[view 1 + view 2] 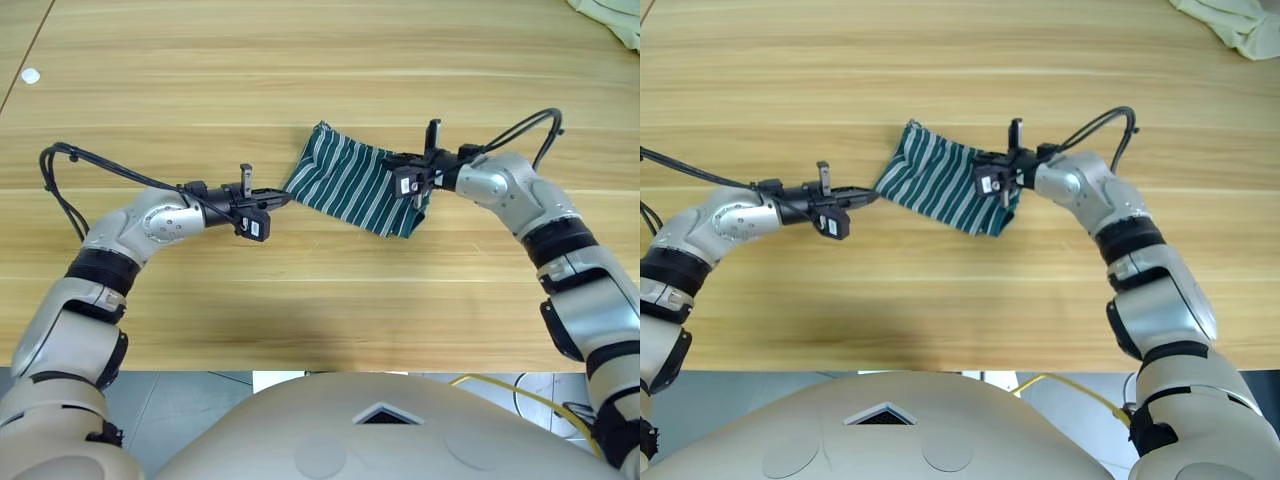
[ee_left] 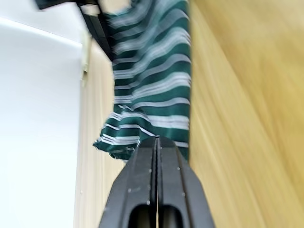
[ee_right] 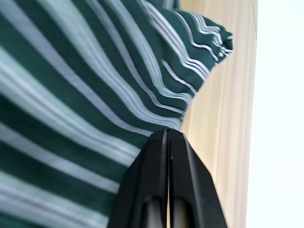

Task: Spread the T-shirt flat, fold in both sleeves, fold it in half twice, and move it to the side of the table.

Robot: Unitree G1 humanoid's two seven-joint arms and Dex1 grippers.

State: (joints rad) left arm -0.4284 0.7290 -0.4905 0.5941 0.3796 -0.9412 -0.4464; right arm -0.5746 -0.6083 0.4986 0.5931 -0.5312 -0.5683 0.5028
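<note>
The T-shirt point(image 1: 350, 180), dark green with thin white stripes, is folded into a small rectangle near the middle of the wooden table point(image 1: 320, 290). It stretches between my two grippers. My left gripper point(image 1: 284, 197) is shut on its near-left corner, and in the left wrist view its fingers point(image 2: 156, 147) meet at the bunched cloth edge point(image 2: 118, 142). My right gripper point(image 1: 418, 192) is shut on the right edge, where a corner of the shirt droops below it. In the right wrist view the striped cloth point(image 3: 71, 95) lies just past the closed fingers point(image 3: 166, 142).
A pale crumpled cloth point(image 1: 1230, 22) lies at the table's far right corner. A small white round object point(image 1: 30, 75) sits far left. Bare wood surrounds the shirt on every side. A yellow cable point(image 1: 520, 392) runs below the table's near edge.
</note>
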